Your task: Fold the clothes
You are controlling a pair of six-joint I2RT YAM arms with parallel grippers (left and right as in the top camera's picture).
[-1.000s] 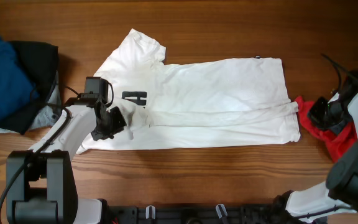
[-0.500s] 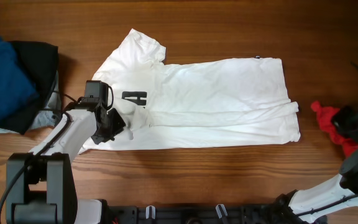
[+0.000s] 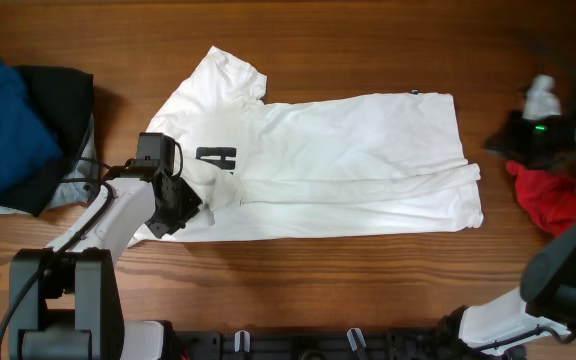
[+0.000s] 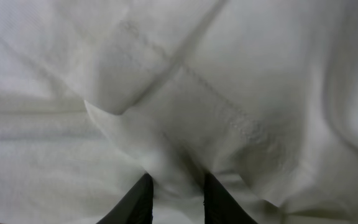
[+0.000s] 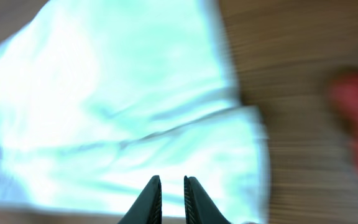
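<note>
My left claw [image 4: 174,199] is part open over the T-shirt [image 3: 338,165] at its lower left, near the black lettering [image 3: 216,157]. I should grip one layer and lift just enough to free it, then carry it across flat. My right claw [image 5: 171,198] hangs empty above the desk [image 3: 368,45], fingers almost together, past the shirt's right hem; the red garment [image 3: 548,195] lies beside it. I'd pin that hem before pulling.

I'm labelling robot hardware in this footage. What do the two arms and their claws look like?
The left arm has white links with black joints, a black cable and a black claw. Its fingers are slim, dark and tapered. The right arm is black-and-white and blurred, with a green light and a narrow dark claw.
</note>
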